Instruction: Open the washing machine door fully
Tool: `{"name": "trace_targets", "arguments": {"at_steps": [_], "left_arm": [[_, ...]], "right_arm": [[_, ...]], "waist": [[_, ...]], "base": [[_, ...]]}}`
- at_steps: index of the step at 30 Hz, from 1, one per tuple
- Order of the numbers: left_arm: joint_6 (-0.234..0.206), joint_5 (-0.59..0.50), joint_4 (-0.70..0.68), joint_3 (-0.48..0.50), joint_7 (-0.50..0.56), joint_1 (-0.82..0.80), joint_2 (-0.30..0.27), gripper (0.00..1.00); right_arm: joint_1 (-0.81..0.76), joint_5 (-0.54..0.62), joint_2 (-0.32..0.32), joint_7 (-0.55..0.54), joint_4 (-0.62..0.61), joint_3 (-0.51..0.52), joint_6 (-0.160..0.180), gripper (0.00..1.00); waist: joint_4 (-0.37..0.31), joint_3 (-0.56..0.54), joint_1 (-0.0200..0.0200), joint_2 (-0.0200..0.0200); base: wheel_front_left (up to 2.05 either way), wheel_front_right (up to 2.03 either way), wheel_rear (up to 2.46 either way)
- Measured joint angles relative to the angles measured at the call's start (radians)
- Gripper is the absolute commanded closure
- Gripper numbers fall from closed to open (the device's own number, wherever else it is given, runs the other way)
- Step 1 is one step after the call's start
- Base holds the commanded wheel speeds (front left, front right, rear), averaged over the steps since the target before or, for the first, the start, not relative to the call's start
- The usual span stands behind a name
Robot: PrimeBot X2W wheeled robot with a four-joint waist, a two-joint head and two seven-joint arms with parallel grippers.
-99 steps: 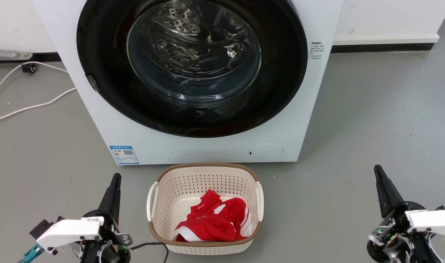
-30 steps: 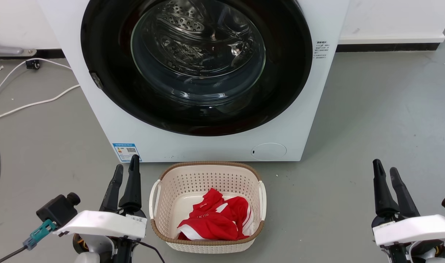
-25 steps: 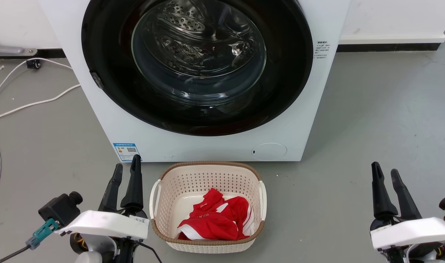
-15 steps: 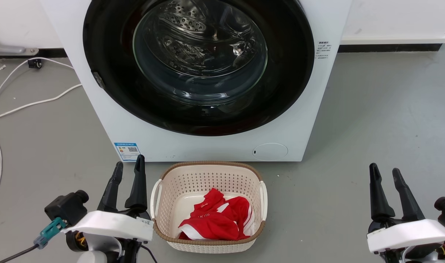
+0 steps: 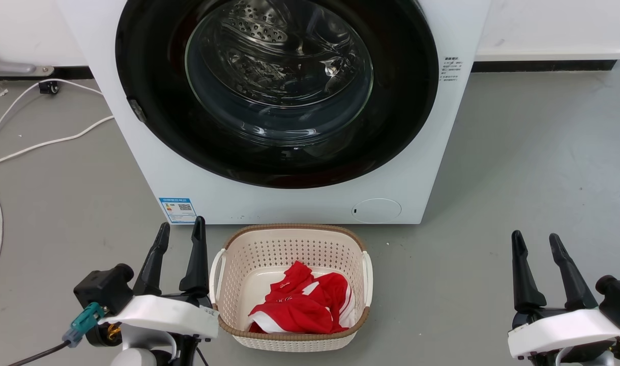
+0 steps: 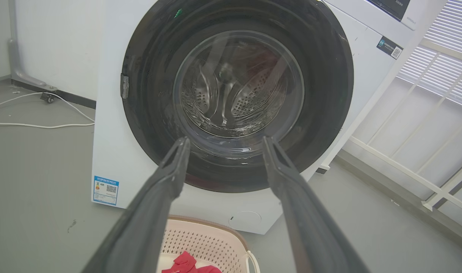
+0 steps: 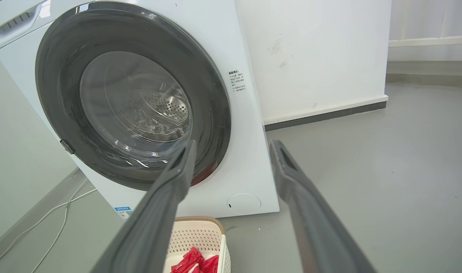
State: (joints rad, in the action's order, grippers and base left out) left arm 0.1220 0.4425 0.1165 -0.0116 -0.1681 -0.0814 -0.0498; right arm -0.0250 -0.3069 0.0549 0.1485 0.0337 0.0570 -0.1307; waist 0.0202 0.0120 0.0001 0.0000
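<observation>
White steel box, one washing machine (image 5: 289,206), stands on the grey floor (image 5: 518,152) at its far edge, back to the wall. One washing machine door (image 5: 279,86): a glossy black disc with a clear glass bowl, lying flat against the machine front and not swung out, the perforated drum visible through the glass. One small grey latch tab (image 5: 136,110) sits on the door's left rim. One blue label (image 5: 177,210) is at the machine's lower left corner, one round white filter cap (image 5: 376,210) at its lower right. One cream perforated basket (image 5: 289,227) stands on the floor just in front of the machine, holding red cloth with white trim (image 5: 299,305); cannot tell if that is one piece or several. White cable (image 5: 45,147) trails over the floor's left side; the number of runs is unclear. Two grippers, two dark fingers each. The left gripper (image 5: 181,224) is just left of the basket, fingers spread with nothing between them, tips near the blue label and well below the door. The right gripper (image 5: 535,237) is over bare floor on the right, likewise spread and holding nothing, well apart from machine and door. In the left wrist view the door shows ahead, beyond the parted fingers (image 6: 170,178), no contact.
</observation>
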Motion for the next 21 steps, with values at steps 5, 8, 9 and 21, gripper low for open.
{"name": "trace_targets", "arguments": {"at_steps": [5,8,9,21], "left_arm": [[-0.001,-0.055,0.006,-0.001,-0.012,-0.004,0.0,0.0],[-0.003,-0.087,0.009,-0.001,-0.018,-0.005,0.0,0.0],[-0.003,-0.087,0.009,-0.001,-0.018,-0.005,0.0,0.0],[-0.008,-0.202,0.02,-0.002,-0.044,-0.012,-0.001,0.0]], "right_arm": [[-0.001,0.056,0.0,0.001,-0.013,0.0,0.0,0.0],[-0.003,0.085,-0.001,0.001,-0.024,0.0,0.0,0.0],[-0.003,0.085,-0.001,0.001,-0.024,0.0,0.0,0.0],[-0.016,0.198,-0.001,-0.01,-0.061,0.006,0.0,0.0]], "waist": [[0.0,0.001,0.0,0.0],[0.0,0.002,0.0,0.0],[0.0,0.002,0.0,0.0],[-0.001,0.009,0.0,0.0]], "base": [[0.0,0.0,0.0],[0.0,0.0,0.0],[0.0,0.0,0.0],[0.0,0.0,0.0]]}}
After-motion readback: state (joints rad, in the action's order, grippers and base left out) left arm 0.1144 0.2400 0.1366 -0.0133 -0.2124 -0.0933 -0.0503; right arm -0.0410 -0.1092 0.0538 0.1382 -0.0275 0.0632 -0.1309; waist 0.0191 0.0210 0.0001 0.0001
